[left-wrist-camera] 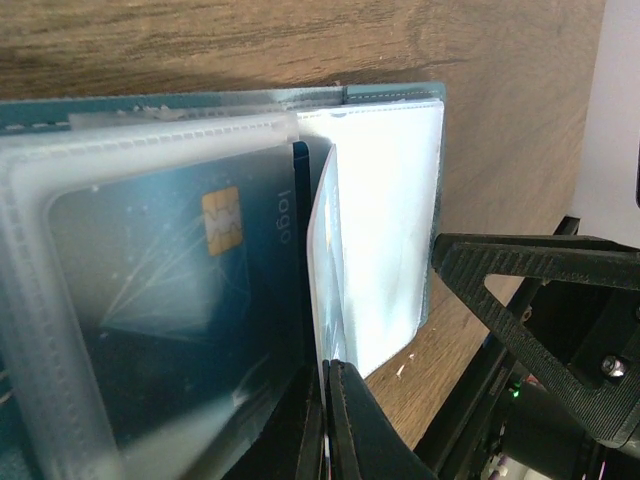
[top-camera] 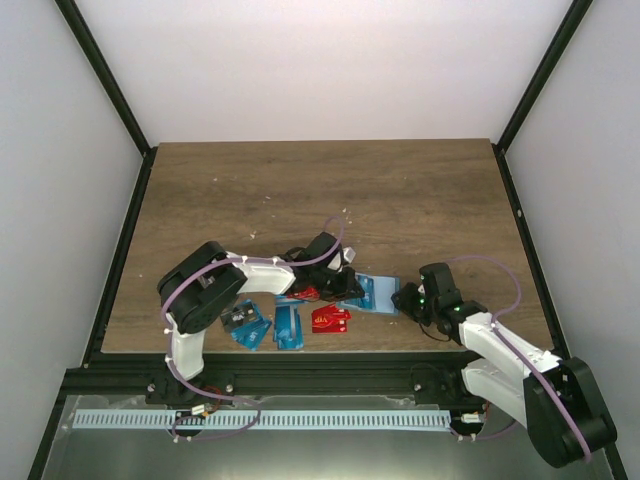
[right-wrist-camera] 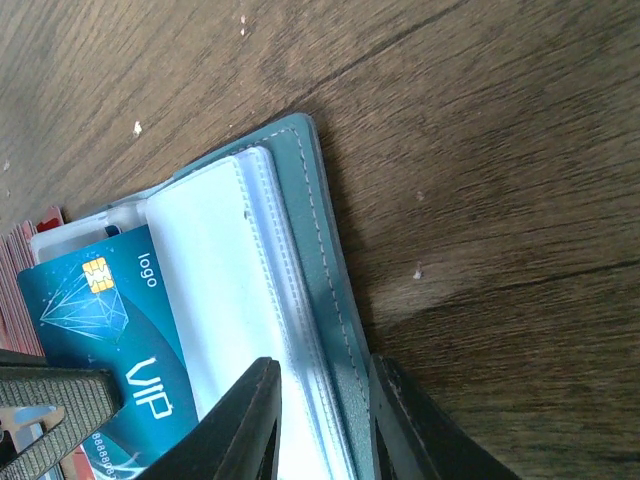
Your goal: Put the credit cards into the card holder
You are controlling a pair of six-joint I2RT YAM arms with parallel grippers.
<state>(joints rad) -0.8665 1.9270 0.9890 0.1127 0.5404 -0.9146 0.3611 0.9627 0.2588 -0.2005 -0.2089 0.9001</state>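
The teal card holder (top-camera: 378, 292) lies open near the table's front, its clear sleeves showing. My left gripper (top-camera: 345, 285) is shut on one thin blue chip card and holds it upright on edge at the jaws (left-wrist-camera: 330, 368). Another blue chip card (left-wrist-camera: 180, 280) sits under a sleeve to the left; the held one shows in the right wrist view (right-wrist-camera: 100, 320). My right gripper (top-camera: 405, 298) is part shut, its fingertips (right-wrist-camera: 322, 365) astride the holder's stitched teal edge (right-wrist-camera: 310, 230). A red card (top-camera: 330, 320), a blue card (top-camera: 289, 326) and a dark patterned card (top-camera: 246, 326) lie loose in front.
Another red card (top-camera: 306, 293) lies under the left arm's wrist. Red card edges (right-wrist-camera: 30, 240) show at the left of the right wrist view. The table's front edge (top-camera: 320, 352) is just past the loose cards. The right gripper's black frame (left-wrist-camera: 540, 290) stands close beside the holder.
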